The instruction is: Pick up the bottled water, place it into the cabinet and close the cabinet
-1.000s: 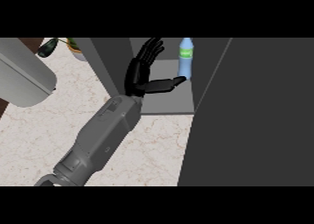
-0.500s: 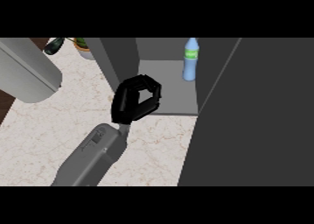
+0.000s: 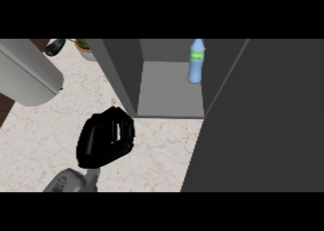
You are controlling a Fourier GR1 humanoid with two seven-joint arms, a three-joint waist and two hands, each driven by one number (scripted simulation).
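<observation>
The bottled water (image 3: 196, 61), clear blue with a green label, stands upright at the back right of the grey cabinet's floor (image 3: 168, 92). The cabinet's dark door (image 3: 270, 117) is swung open and fills the right side of the view. My left hand (image 3: 108, 142) hovers over the marble counter just outside the cabinet's front left corner, well short of the bottle, with its fingers curled and nothing in them. At the upper left a grey object stands in view.
A small potted plant (image 3: 84, 47) stands at the back beside the cabinet's left wall (image 3: 121, 74). The marble counter (image 3: 38, 135) stretches left of my left hand, with a dark edge at the far left.
My left hand has let go of the bottle inside the cabinet, drawn back out toward me, and curled its fingers. The bottle stays upright inside.
</observation>
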